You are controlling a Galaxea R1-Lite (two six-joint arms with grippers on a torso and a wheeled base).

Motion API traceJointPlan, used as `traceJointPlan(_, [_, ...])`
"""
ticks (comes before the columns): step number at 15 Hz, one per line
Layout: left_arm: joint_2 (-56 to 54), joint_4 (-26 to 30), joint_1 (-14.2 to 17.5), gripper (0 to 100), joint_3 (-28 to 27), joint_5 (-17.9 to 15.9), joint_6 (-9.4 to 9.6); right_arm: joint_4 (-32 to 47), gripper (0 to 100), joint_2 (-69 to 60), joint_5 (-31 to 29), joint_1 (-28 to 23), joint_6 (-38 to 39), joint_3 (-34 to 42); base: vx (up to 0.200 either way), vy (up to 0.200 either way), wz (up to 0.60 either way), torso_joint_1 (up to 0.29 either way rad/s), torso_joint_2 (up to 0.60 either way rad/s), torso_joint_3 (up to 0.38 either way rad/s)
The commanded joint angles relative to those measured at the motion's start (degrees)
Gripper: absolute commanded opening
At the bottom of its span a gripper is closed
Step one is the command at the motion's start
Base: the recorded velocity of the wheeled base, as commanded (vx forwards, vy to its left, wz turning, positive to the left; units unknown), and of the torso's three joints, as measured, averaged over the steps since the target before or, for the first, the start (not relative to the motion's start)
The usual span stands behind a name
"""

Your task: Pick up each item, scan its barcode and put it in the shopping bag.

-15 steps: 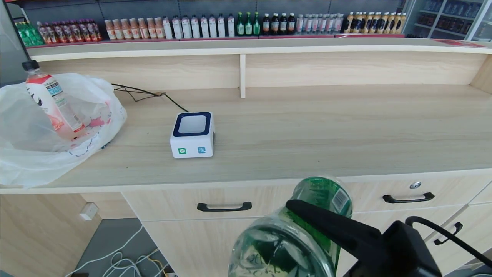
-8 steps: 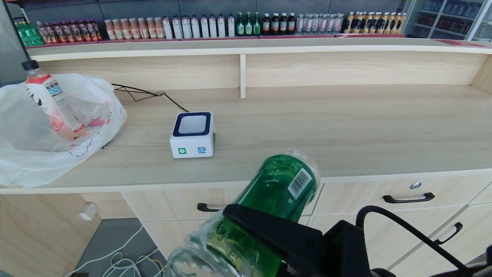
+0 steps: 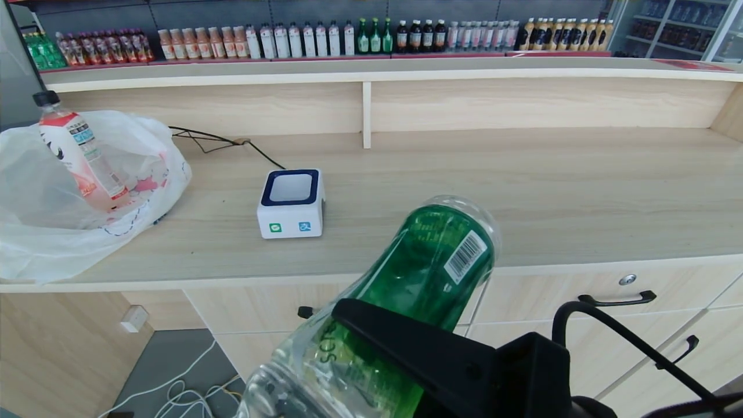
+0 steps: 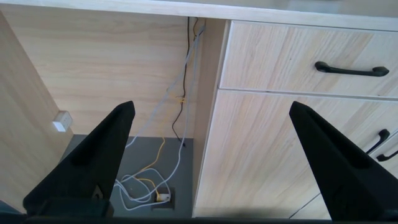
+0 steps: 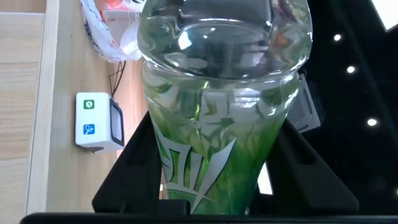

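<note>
Right gripper [image 3: 400, 342] of mine clamps the green bottle [image 3: 418, 273], now raised slightly higher toward the counter [image 3: 522, 191] than before (barcode [image 3: 466, 256] facing up); the scanner [image 3: 290, 203] sits ahead, leftward.

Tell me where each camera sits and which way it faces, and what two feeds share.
Head view: on the head, looking forward and down at counter, scanner and shopping bag; right gripper holds the green bottle.
Left wrist view: faces the drawers under the counter; left gripper, fingers open, frames it.
Right wrist view: looks along the green bottle toward the counter; its fingers flank it.
Head and right wrist share green bottle, scanner, shopping bag.
</note>
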Motion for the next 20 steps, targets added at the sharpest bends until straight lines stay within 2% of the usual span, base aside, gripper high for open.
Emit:
traceJointPlan(1, [-0.01,-0.01,0.01,100,0.00,0.00,-0.02,-0.06,0,-0.61,0.05,0.08,-0.91,-0.27,0.000,0.000,0.00,0.000,0.00,0.000])
traceJointPlan(6, [-0.01,-0.01,0.01,100,0.00,0.00,-0.02,-0.06,0,-0.96,0.14,0.52,-4.42,-0.62,0.000,0.000,0.00,0.000,0.00,0.000])
traceJointPlan(20, [-0.01,-0.01,0.01,100,0.00,0.00,-0.02,-0.06,0,-1.49,0.32,0.78,-4.25,-0.18,0.000,0.000,0.00,0.000,0.00,0.000])
